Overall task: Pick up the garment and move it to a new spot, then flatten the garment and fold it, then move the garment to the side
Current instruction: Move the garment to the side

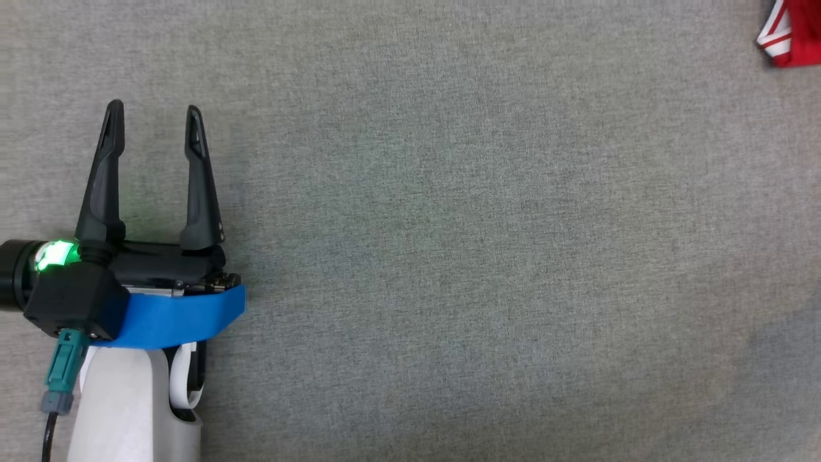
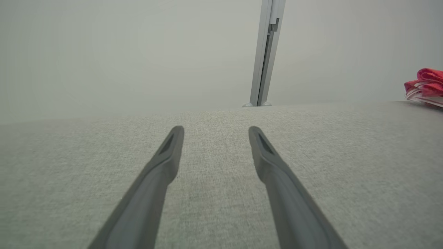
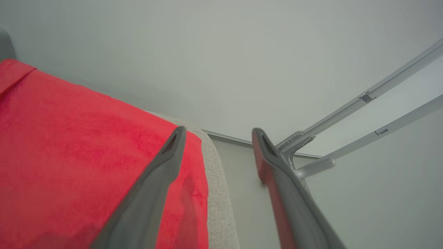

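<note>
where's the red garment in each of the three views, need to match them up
Head view: garment in the top right corner, cut off by the picture's edge.
Left wrist view: garment at the far right edge, bunched up on the far part of the surface.
Right wrist view: garment close up, across the left half.
Shared landmark: the grey cloth surface it lies on, seen in all three views.

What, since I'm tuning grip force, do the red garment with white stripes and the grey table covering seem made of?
Red garment with white stripes: soft matte fabric, faintly fuzzy up close; possibly a knit. Grey table covering: woven cloth, matte, showing a fine flecked weave.
</note>
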Available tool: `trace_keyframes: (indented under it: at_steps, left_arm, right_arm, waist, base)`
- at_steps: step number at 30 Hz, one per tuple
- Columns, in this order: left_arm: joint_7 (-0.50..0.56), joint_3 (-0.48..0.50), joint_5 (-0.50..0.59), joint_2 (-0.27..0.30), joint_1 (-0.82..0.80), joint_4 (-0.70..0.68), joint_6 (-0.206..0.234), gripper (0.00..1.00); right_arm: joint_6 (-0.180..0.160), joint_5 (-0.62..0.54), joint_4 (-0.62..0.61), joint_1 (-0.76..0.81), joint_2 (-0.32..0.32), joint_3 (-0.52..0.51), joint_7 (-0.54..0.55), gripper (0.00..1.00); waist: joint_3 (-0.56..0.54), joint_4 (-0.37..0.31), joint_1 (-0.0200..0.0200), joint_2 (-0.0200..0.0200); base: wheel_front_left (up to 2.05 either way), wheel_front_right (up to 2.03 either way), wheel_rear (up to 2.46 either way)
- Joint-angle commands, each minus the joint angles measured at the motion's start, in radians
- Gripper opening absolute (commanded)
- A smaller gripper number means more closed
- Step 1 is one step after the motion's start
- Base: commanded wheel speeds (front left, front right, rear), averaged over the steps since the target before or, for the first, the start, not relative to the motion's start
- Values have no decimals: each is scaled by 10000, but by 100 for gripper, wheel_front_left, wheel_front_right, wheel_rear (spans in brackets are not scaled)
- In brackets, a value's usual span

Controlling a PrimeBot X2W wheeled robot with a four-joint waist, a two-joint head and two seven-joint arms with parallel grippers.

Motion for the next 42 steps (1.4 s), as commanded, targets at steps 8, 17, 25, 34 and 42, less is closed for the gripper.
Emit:
trace_keyframes:
  at_steps: [8, 17, 25, 34, 42]
  left_arm:
    - [-16, 274, -262, -70, 432, 481, 125, 100]
    - [-16, 609, -485, -186, 1448, 1021, 262, 100]
    - [-14, 789, -556, -245, 2400, 1392, 265, 100]
    - [-16, 798, -657, -298, 2929, 1598, 313, 100]
    - [-16, 741, -721, -317, 3259, 1865, 320, 100]
  right_arm:
    - [-2, -412, -98, 491, 799, -78, -1030, 100]
    - [-2, -421, -2107, 2569, 2419, 71, -1263, 100]
    - [-2, -175, -4044, 5165, 3715, 17, -1267, 100]
    - [0, 416, -5050, 7302, 4426, -115, -1270, 100]
    - [0, 430, -6035, 9230, 5062, -759, -1269, 100]
  waist:
    - [-1240, -40, -1, -1]
    - [-3095, 32, -1, -1]
    - [-4530, 205, -1, -1]
    - [-5247, 302, -1, -1]
    - [-5801, 345, -1, -1]
  base:
    - [0, 0, 0]
    - [0, 0, 0]
    - [0, 0, 0]
    - [0, 0, 0]
    - [0, 0, 0]
